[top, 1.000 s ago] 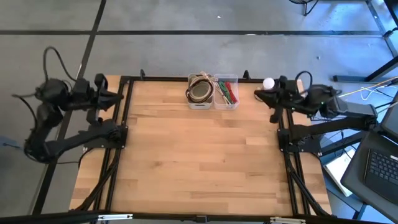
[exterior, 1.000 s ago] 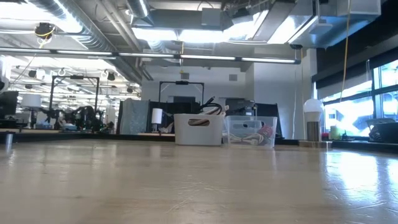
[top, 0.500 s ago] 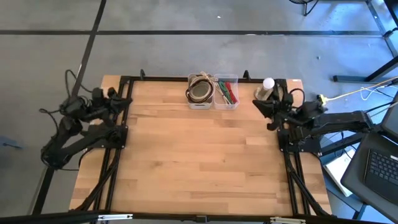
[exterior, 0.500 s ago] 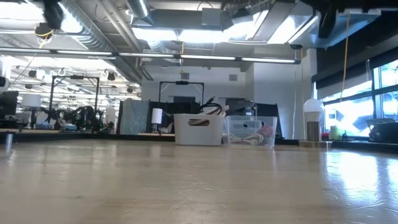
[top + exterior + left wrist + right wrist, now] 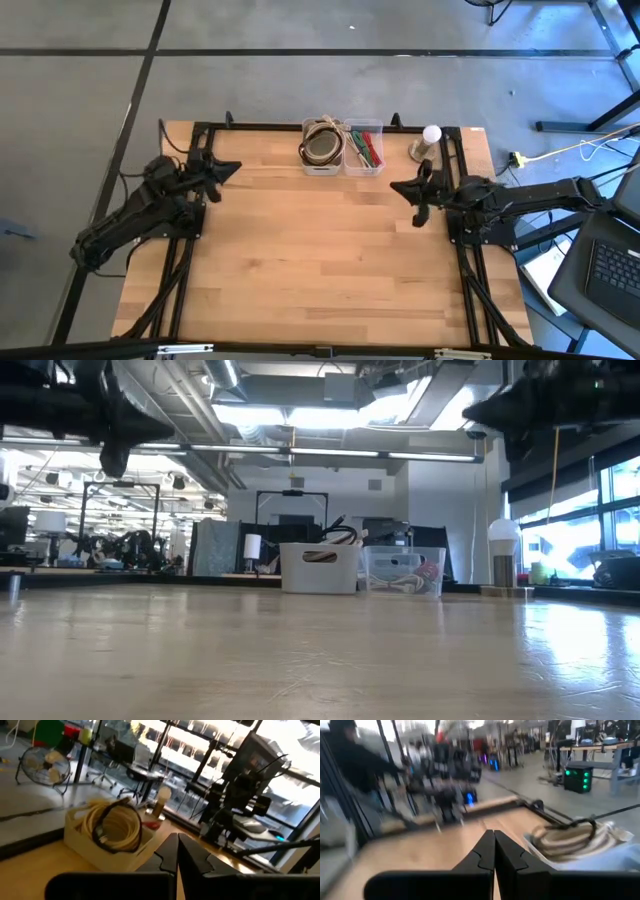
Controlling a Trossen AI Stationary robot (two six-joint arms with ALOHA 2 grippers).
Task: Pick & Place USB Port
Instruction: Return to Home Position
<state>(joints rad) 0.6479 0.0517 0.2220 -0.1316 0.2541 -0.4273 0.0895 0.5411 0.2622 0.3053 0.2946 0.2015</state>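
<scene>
**Coiled cables (image 5: 322,146) in the bin; arms on the reaching step**

The coiled cables lie inside the white bin (image 5: 321,171), well apart from both grippers, ahead of their fingertips and between the two. The left gripper (image 5: 232,166) hangs over the left side of the table (image 5: 320,270), fingers pressed together on nothing. The right gripper (image 5: 396,187), over the right side, is likewise closed and empty.

Judgement: the arms are moving out from their bases and down toward the table. The next move calls for reaching each arm further in over the table. No grasp is needed.

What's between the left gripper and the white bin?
Nothing: in the high view, only bare table lies between the left gripper and the white bin.
</scene>
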